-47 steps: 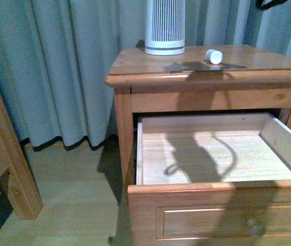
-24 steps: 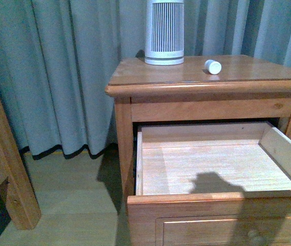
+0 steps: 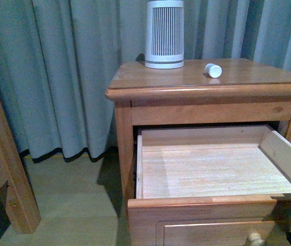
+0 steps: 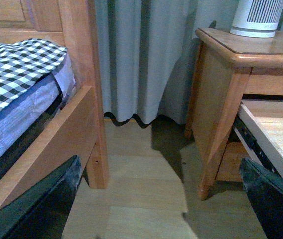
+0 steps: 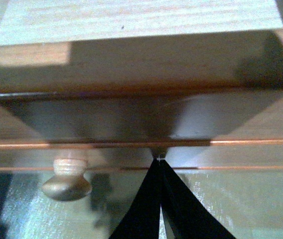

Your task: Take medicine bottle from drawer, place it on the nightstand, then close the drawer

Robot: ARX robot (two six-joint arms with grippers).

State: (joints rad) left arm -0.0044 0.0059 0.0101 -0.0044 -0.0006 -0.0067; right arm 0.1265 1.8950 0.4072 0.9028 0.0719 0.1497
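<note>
The small white medicine bottle [image 3: 213, 70] lies on its side on top of the nightstand [image 3: 150, 77]. The upper drawer [image 3: 202, 201] stands pulled out, and its pale wood inside shows nothing in it. In the right wrist view my right gripper [image 5: 159, 158] is shut and empty, its tips at the drawer front [image 5: 131, 119], to one side of the round knob [image 5: 68, 180]. My left gripper [image 4: 156, 209] is open and empty, low over the floor between the bed and the nightstand [image 4: 221, 89]. Its two dark fingers [image 4: 42, 209] stand far apart.
A large white ribbed cylinder device [image 3: 164, 34] stands at the back of the nightstand top. A wooden bed frame [image 3: 2, 169] with checked bedding [image 4: 17, 69] is to the left. Grey curtains [image 3: 74, 66] hang behind. Wood floor [image 4: 141, 199] lies between bed and nightstand.
The arm's shadow has left the nightstand top and the drawer's inside. The dark arm at the upper right has moved down to the lower right edge of the front view. The bottle lies as before.
</note>
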